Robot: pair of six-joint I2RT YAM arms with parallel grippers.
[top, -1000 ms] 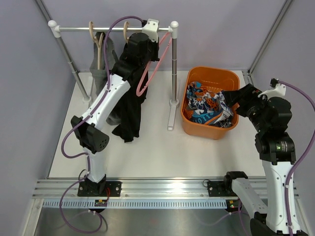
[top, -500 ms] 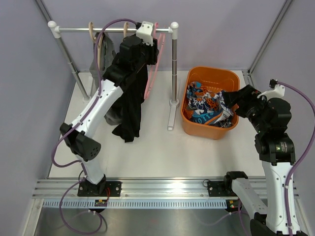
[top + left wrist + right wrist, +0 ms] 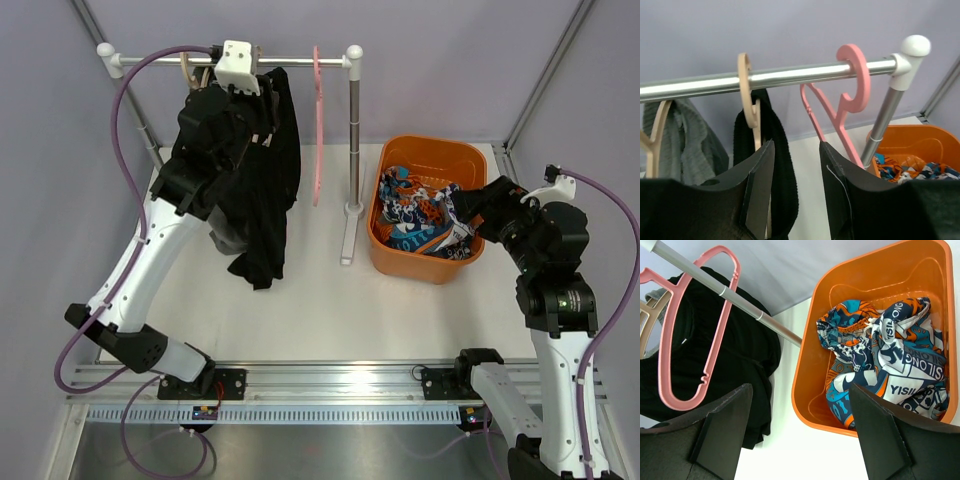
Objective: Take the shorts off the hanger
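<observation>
The black shorts (image 3: 268,190) hang from a beige hanger (image 3: 747,87) on the metal rail (image 3: 790,76); they also show in the left wrist view (image 3: 782,165). The grey shorts (image 3: 687,145) hang on another beige hanger to the left, mostly hidden behind my left arm in the top view (image 3: 228,240). The printed shorts (image 3: 425,215) lie in the orange basket (image 3: 430,150), also in the right wrist view (image 3: 890,360). My left gripper (image 3: 796,172) is open just below the rail, beside the black waistband. My right gripper (image 3: 800,420) is open and empty over the basket's right edge.
An empty pink hanger (image 3: 317,125) hangs on the rail between the black shorts and the rack's right post (image 3: 353,140). The post's foot (image 3: 347,240) lies on the table beside the basket. Grey walls close in the back and sides.
My left arm has moved left along the rail, away from the pink hanger to the black shorts. The pink hanger, tilted before, now hangs straight. The right arm has barely moved.
</observation>
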